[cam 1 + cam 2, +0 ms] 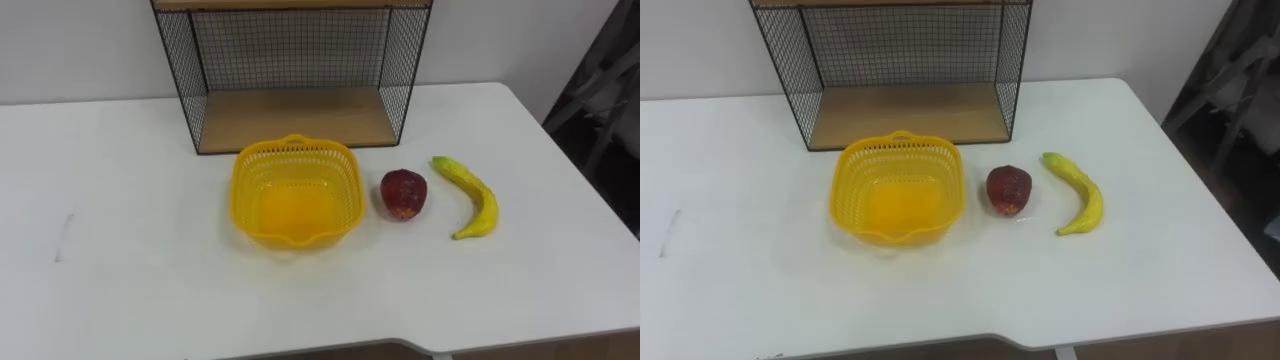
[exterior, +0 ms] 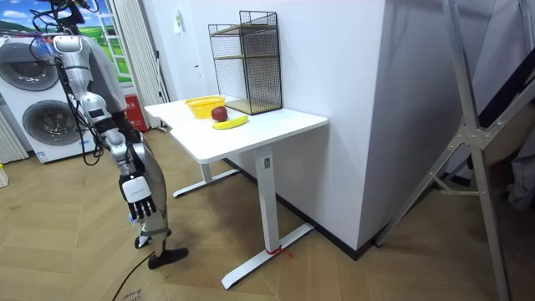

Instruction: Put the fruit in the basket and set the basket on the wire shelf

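Abreast: basket (image 1: 243, 190), apple (image 1: 403, 193), banana (image 1: 484, 203)

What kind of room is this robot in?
Likely a home-style laundry or utility room, perhaps staged: washing machines behind the robot, a wood floor, and a white table with a wire shelf.

Eye views look down on table (image 1: 120, 250); room view distant.

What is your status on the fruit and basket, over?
Right hand hangs open, holding nothing. Apple and banana on table, right of empty yellow basket. Wire shelf behind basket. Nothing in the way.
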